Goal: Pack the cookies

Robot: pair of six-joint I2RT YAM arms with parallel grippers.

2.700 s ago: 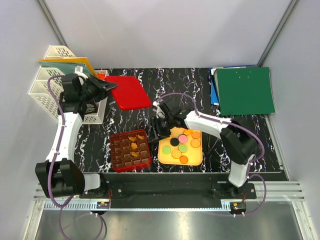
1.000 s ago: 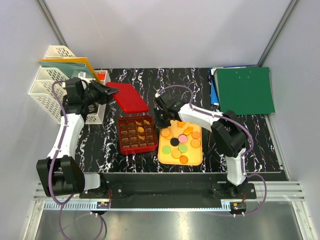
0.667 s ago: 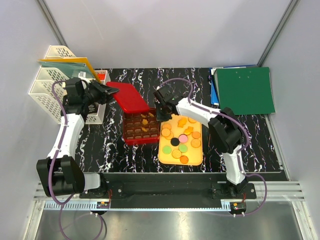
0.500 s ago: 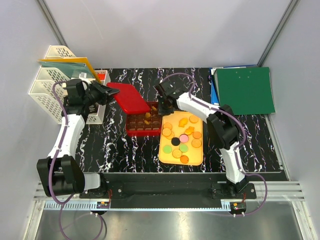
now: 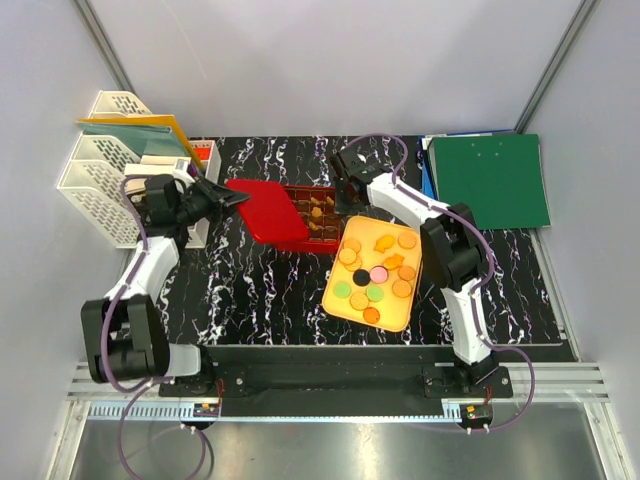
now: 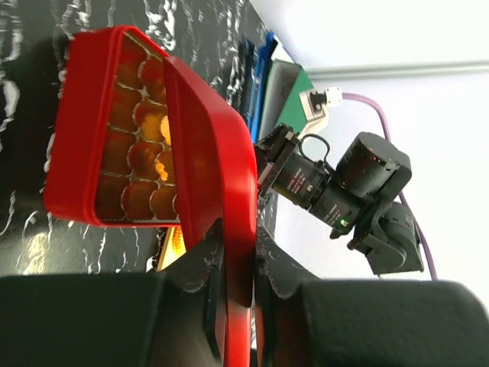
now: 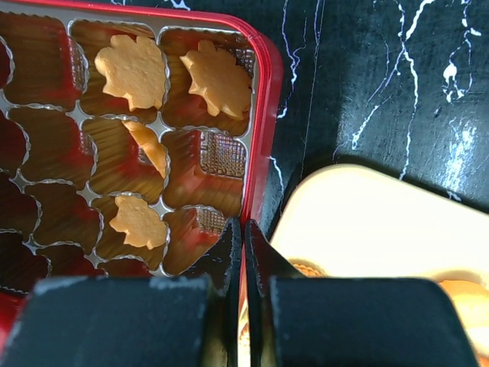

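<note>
Lettering: marks on the small items by the racks are too small to read.

Count, cookies [image 5: 353, 245]: thirteen or so lie loose on the yellow tray [image 5: 338, 310]. Two are green, one pink and one black; the rest are orange, some round and some flower-shaped. The right wrist view shows four more orange flower-shaped cookies seated in cells of the red grid box [image 7: 269, 92], one of them tilted on edge. The remaining cells visible there hold nothing. The box total cannot be confirmed, as part of it is covered.

Grippers: the left gripper [image 6: 237, 260] is clamped on the edge of the red lid [image 6: 210, 153], which passes between its fingers. The lid is held tilted, with its far edge overlapping the left part of the box. The right gripper [image 7: 243, 233] has its fingers pressed together on the thin right-hand rim of the box.

Layout: box and tray sit on the black marbled table [image 5: 250, 290]. The box is at the far centre. The tray is just beside it on the near right, skewed, with one corner close to the pinched rim.

Surroundings: a green folder [image 5: 490, 180] lies at the far right over a blue folder [image 5: 427, 185]. White file racks [image 5: 90, 175] stand at the far left, holding a yellow folder [image 5: 165, 128].

Obstruction: the lid hides the left cells of the box from above
</note>
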